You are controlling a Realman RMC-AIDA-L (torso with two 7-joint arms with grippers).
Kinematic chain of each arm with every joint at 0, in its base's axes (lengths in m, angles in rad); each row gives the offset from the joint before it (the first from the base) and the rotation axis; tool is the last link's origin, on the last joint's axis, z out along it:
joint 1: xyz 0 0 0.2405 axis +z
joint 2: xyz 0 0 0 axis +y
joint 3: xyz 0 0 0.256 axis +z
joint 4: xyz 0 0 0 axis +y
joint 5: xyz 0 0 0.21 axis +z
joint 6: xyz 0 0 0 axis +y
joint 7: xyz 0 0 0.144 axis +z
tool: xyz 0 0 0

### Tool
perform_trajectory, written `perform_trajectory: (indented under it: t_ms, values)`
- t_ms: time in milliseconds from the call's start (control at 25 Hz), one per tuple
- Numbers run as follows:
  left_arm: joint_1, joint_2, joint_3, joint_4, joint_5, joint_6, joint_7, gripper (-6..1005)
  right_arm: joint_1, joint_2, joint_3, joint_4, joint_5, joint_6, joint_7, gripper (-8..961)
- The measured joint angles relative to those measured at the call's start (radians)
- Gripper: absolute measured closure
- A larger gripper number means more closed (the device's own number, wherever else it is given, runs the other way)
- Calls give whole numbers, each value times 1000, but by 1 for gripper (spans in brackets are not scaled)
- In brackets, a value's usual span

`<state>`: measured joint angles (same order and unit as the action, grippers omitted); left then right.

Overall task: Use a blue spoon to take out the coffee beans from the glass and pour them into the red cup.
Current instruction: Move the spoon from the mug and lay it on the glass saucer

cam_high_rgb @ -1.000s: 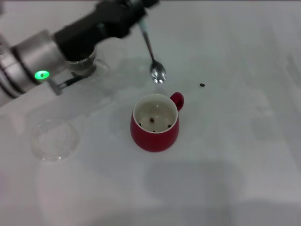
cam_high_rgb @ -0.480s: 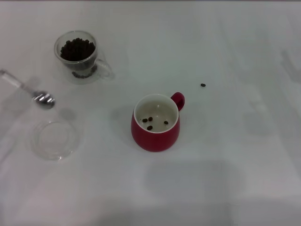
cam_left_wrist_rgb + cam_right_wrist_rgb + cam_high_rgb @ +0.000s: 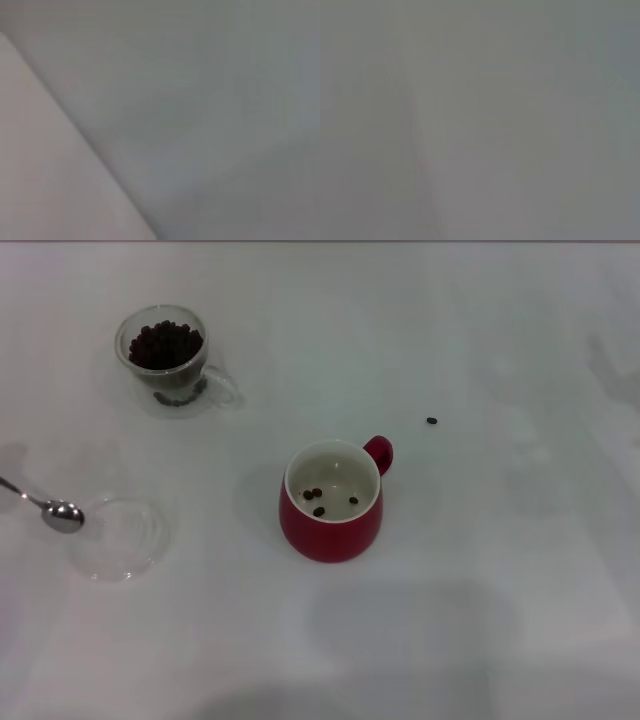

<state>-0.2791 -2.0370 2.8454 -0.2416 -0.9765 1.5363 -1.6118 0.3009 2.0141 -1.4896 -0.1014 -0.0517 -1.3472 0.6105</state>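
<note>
The red cup stands at the table's middle with four coffee beans on its white bottom. The glass, full of dark beans, stands at the far left. The spoon shows only its silver bowl and thin stem at the left edge, beside the saucer; its blue handle is out of view. One loose bean lies on the table right of the cup. Neither gripper shows in any view; both wrist views show only blank grey surface.
A flat clear round saucer lies at the left, in front of the glass. The white table stretches around the cup.
The left arm has pulled back out of the head view to the left. The spoon went from above the cup to the left edge, then down beside the saucer.
</note>
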Motion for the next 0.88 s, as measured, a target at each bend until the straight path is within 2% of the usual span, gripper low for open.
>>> perform_trajectory:
  t_ms: [80, 240, 480, 880]
  values:
    - [-28, -14, 0, 0, 13, -65, 32, 865, 0, 0, -1, -2, -1, 0, 0, 97]
    - [-68, -25, 0, 2, 55, -109, 51, 865, -1, 0, -1, -1, -1, -1, 0, 97]
    - [-120, -31, 0, 16, 138, -170, 71, 859, -5, 0, -1, -1, 0, -7, 0, 96]
    - [-138, -35, 0, 63, 199, -176, 174, 848, -10, 0, 4, 2, 4, -9, 4, 97]
